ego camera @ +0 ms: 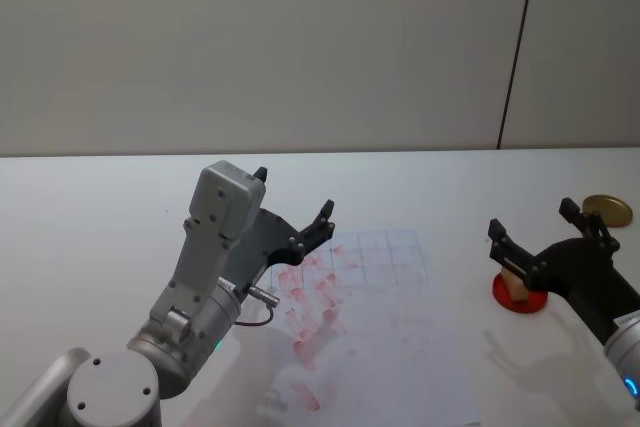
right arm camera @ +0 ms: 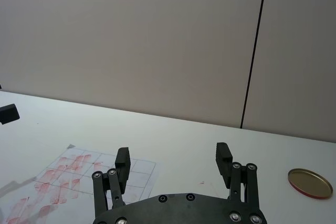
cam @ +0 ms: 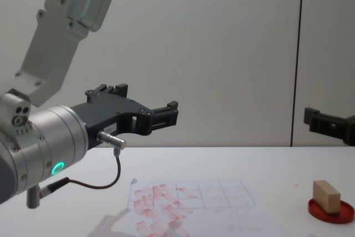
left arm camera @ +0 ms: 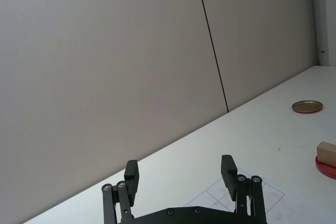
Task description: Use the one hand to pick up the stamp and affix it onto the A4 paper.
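**RIGHT GRIPPER: PRE-GRASP OVER STAMP**

Head view: my black two-finger right gripper (ego camera: 532,219) hangs above the small light-tan rectangular wooden stamp (ego camera: 516,285). The stamp stands on the flat red round ink pad (ego camera: 522,301), right of the white gridded A4 paper (ego camera: 400,347). My left gripper (ego camera: 294,192) is parked above the paper's left side, spread and empty.

Right wrist view: my jaws stand wide apart, holding nothing.

Chest view: stamp and pad sit well apart from the paper.

Hazards: closing off-centre could topple the stamp or drag the pad. The parked left arm could obstruct the carry.
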Robot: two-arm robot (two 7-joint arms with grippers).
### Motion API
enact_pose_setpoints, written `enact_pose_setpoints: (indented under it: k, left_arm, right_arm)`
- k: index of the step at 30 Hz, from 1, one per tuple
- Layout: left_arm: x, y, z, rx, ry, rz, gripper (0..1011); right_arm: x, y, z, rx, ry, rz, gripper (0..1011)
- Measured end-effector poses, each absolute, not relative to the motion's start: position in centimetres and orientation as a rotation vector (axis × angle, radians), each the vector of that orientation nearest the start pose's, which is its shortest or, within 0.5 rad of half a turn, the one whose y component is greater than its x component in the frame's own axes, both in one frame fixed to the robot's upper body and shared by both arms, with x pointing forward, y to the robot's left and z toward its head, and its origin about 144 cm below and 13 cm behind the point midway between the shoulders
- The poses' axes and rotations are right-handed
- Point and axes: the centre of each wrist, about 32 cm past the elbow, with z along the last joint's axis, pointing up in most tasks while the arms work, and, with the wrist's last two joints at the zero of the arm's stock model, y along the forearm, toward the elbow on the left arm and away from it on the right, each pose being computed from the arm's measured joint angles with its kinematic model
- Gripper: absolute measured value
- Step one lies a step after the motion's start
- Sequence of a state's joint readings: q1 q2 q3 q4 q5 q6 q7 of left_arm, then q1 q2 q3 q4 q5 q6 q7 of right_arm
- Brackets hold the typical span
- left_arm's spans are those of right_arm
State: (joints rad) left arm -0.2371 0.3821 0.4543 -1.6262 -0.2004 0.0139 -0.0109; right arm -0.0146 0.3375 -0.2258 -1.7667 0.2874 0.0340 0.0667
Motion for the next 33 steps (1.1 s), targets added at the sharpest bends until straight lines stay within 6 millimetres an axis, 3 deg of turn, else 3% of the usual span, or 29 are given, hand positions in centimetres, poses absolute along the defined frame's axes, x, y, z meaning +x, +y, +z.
enact_pose_setpoints:
  k: [33]
  left_arm:
    - [49.20, 19.84, 120.44, 0.061, -0.268, 1.124, 993]
  right_arm:
    - [44.33, -23.71, 118.87, 0.026, -0.075, -1.230, 1001]
